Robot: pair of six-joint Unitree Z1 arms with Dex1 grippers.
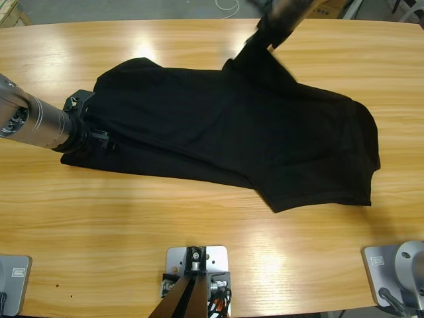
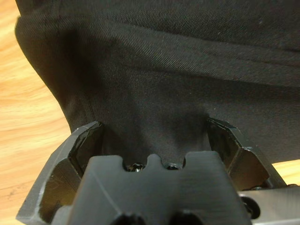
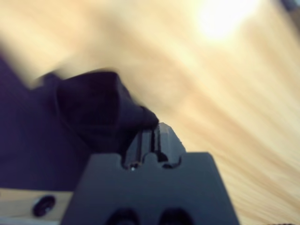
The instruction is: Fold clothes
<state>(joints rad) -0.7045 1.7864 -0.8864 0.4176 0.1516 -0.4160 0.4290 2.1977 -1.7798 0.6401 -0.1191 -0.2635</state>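
One black shirt [image 1: 265, 139] sprawls across the middle of the wooden table [image 1: 199, 218] in the high view, from the left gripper [image 1: 99, 140] at centre left out to a rounded lobe at right. From the top edge, right of centre, the right gripper [image 1: 260, 36] holds a peak of fabric lifted off the board. Judging by how it drapes and creases, the cloth is light, limp and not fragile; it will sag wherever it is unsupported, so hems and corners look like the best places to grip. Bare wood runs along the whole lower half and upper left of the frame, leaving plenty of room to drag or fold; the table's far edge lies close behind the raised peak.

Left wrist view: the shirt [image 2: 178, 84] fills most of the frame, its edge running down outside the left gripper's [image 2: 154, 140] jaws, which stand spread wide on either side of the fabric without pinching it. Table shows at left.

Right wrist view: the right gripper [image 3: 149, 127] is pressed together on a bunched fold of the shirt [image 3: 93, 103], with blurred wood beyond at upper right.
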